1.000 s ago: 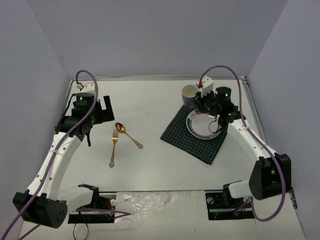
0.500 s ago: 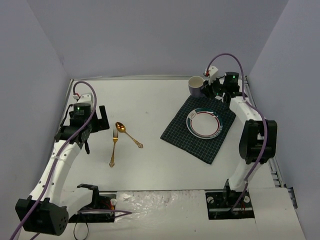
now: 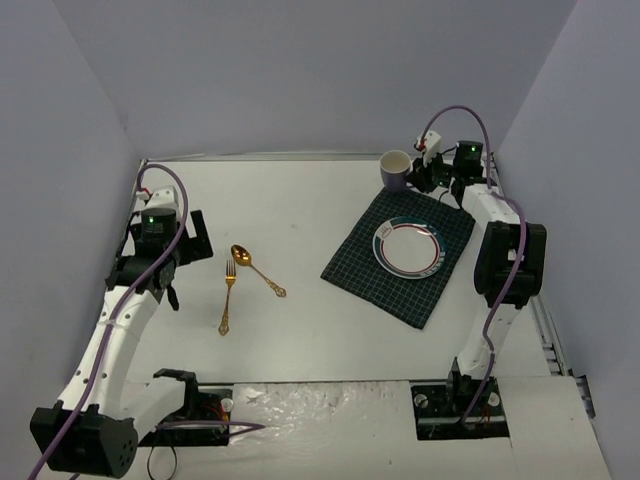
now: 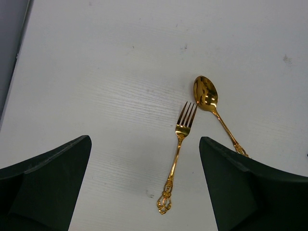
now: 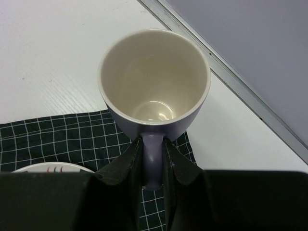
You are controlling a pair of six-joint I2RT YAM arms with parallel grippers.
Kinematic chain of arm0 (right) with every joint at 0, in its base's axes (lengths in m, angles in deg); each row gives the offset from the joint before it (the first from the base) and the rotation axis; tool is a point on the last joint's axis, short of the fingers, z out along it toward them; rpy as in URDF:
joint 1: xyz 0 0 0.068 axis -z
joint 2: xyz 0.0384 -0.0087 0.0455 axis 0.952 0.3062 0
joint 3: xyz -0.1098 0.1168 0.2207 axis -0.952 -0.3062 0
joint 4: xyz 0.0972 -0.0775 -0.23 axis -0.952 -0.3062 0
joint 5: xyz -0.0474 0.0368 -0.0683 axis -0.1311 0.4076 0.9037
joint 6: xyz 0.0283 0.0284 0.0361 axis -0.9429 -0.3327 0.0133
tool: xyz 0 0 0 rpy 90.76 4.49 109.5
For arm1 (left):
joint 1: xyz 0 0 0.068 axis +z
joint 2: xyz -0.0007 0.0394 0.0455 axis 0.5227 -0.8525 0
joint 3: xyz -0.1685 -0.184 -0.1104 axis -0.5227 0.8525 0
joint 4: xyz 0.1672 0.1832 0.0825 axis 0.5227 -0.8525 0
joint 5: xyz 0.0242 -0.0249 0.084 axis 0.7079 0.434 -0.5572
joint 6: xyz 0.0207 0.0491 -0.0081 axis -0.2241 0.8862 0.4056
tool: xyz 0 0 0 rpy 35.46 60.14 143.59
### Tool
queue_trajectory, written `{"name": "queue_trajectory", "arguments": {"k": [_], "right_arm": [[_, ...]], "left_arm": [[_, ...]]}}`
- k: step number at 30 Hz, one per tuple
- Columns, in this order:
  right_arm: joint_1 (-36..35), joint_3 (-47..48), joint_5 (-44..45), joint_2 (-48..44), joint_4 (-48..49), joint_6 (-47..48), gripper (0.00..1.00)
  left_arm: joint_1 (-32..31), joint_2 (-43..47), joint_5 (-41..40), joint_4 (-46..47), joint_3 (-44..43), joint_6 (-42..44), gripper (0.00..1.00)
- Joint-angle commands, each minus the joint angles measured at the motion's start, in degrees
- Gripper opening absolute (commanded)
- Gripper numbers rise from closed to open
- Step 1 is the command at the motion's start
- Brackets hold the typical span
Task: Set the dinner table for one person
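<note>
The large flat white rectangular dinner table (image 3: 320,330) with thin metal edging fills the floor of the view, under both arms. On its right half lies a dark green checked cloth (image 3: 380,275), set cornerwise, with a round white ceramic plate (image 3: 407,247) with a coloured rim on it. At the cloth's far corner the right gripper (image 5: 153,159) is clenched on the handle of a lavender ceramic mug (image 5: 154,82), upright and cream inside. On the left half lie an ornate gold metal fork (image 4: 177,154) and an ornate gold metal spoon (image 4: 207,94), close together. The left gripper (image 4: 144,144) hangs above them, released, jaws wide.
</note>
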Motion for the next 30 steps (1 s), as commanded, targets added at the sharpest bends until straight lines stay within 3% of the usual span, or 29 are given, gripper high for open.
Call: {"name": "queue_trajectory", "arguments": {"k": [1,30], "right_arm": [[1.1,4.3,-5.3,0.1,7.1,2.3,0.0],[3.3,6.9,-10.6,8.7,11.7,1.9,0.0]], "left_arm": [[1.0,0.1,-1.3,3.7,-0.6,0.1,0.92],[3.1,-2.4,2.2,4.6,-0.4,0.1,0.91]]}}
